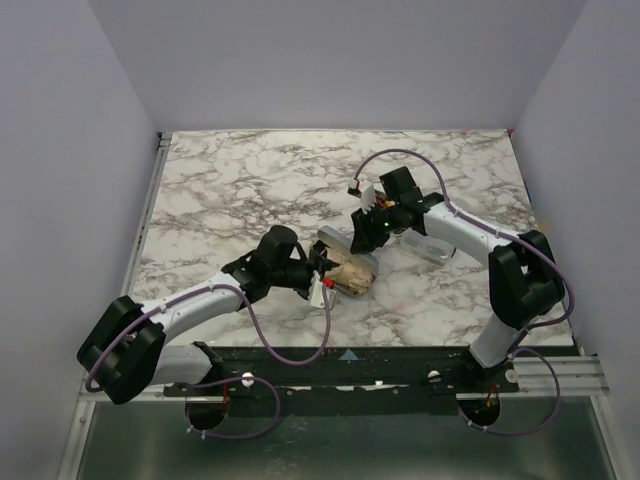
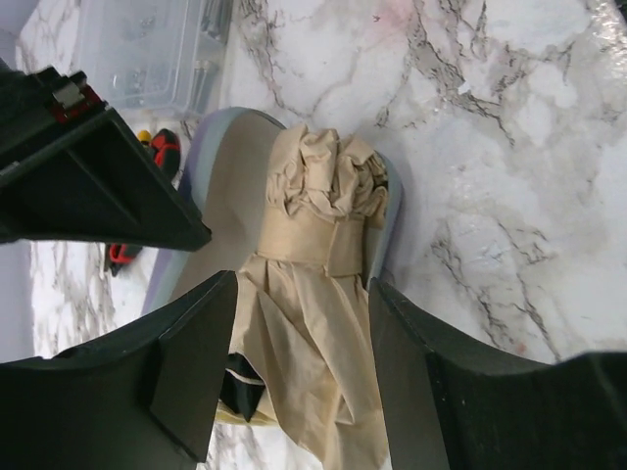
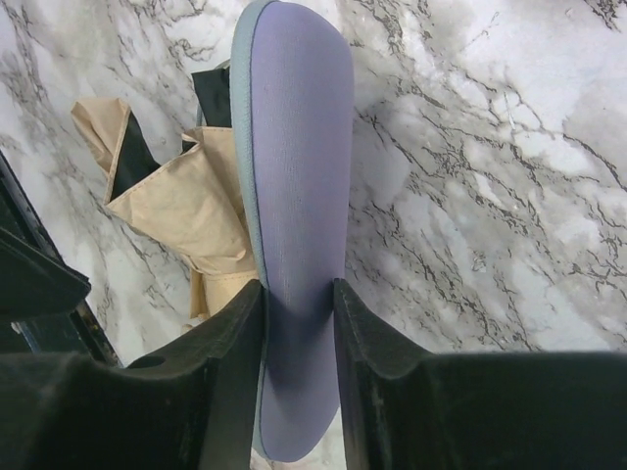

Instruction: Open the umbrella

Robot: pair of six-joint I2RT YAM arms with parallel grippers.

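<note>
Left arm (image 1: 190, 305) and right arm (image 1: 465, 232): white link shells between bulky black joint housings, each trailed by a looping purple cable (image 1: 300, 350). Fingers (image 2: 191, 362) are matte black, wedge-shaped and flat-faced. A red-and-white fitting (image 2: 71, 95) sits on one black wrist housing.

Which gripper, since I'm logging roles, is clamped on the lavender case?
The right gripper: it pinches the lavender case; the left gripper straddles the tan umbrella.

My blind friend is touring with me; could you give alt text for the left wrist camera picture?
A folded peach-tan umbrella rests on a lavender case, between the two black fingers of the left gripper, on a marble table.
</note>
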